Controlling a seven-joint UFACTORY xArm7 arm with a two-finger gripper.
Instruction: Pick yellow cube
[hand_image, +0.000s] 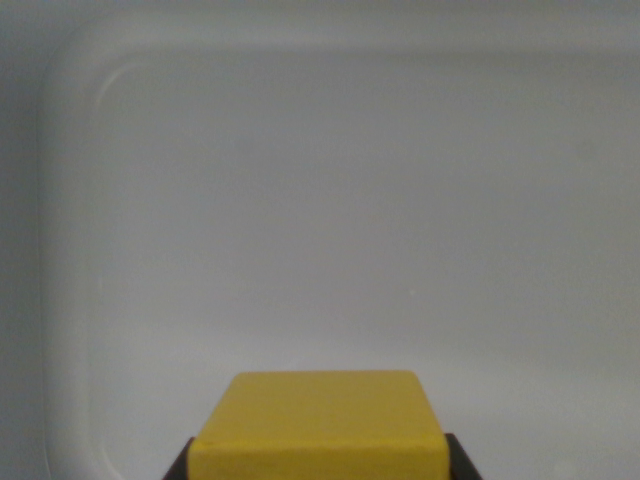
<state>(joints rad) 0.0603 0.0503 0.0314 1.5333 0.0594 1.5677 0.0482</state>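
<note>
The yellow cube (320, 412) fills the bottom centre of the wrist view, very close to the camera, with its top face and front edge showing. Dark fingers (180, 464) of my gripper (318, 466) press against its left and right sides at the lower edge of the picture, so the gripper is shut on the cube. Only the upper tips of the fingers show. The cube's underside is hidden, so I cannot tell whether it rests on the surface or hangs above it.
A white tray (66, 250) with a raised, rounded rim lies below, its corner at the upper left. Its flat floor spreads across the whole view behind the cube.
</note>
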